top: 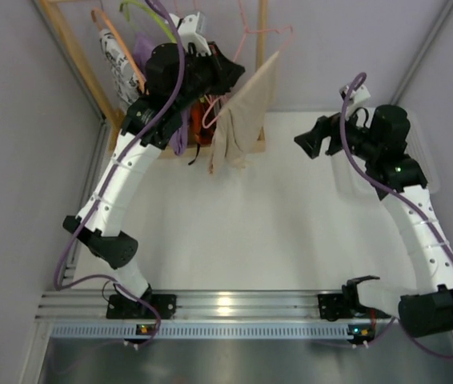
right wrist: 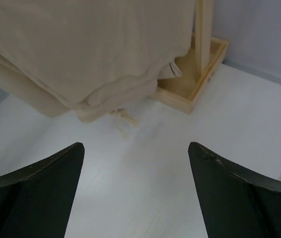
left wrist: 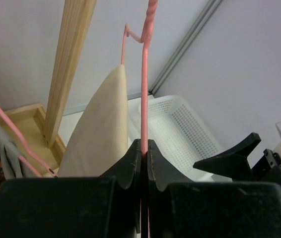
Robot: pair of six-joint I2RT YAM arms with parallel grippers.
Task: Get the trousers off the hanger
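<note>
Left claw (left wrist: 144, 151) clamped tight on the thin wire of the hanger (left wrist: 144, 84), beside the wooden rack (left wrist: 71, 59) post. Trousers (top: 246, 104) draped folded over the hanger, lower ends hanging near the worktop (top: 250, 232) by the rack base. Right claw (right wrist: 135, 148): fingers wide apart, gripping nothing, facing the trousers, not touching.
</note>
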